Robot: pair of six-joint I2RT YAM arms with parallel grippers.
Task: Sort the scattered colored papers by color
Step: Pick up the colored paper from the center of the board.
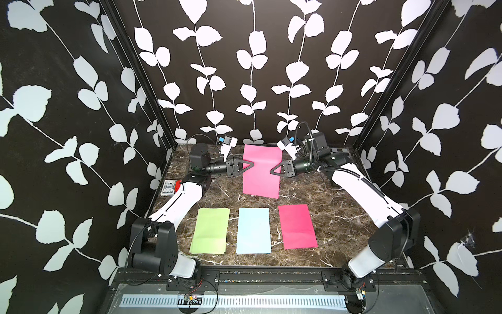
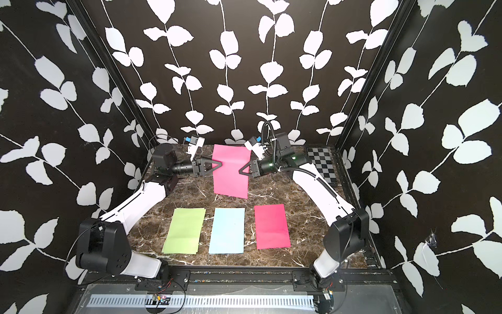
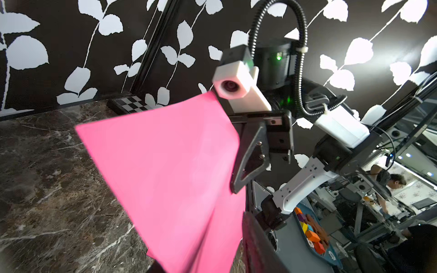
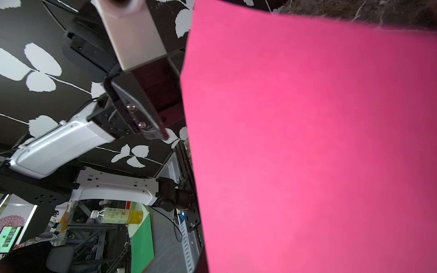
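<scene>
Along the near part of the brown marbled tabletop (image 1: 339, 217), three places are already laid out side by side without touching: a thin rectangular light green paper sheet (image 1: 210, 231), a light blue paper sheet (image 1: 254, 231) and a deep magenta-pink paper sheet (image 1: 297, 227). One lighter pink paper sheet (image 1: 262, 174) is not yet put down. It is held hanging over the far middle of the table, between the two arms. Its right edge is pinched by the clenched right gripper (image 1: 271, 171). The left gripper (image 1: 251, 164) is set at its left edge, but those jaws have not yet closed on it. The task is judged nearly done, with only this sheet left to join the pink place. Four sheets are counted: one green, one blue, two pink. Whether further sheets lie under the green one cannot be told.
</scene>
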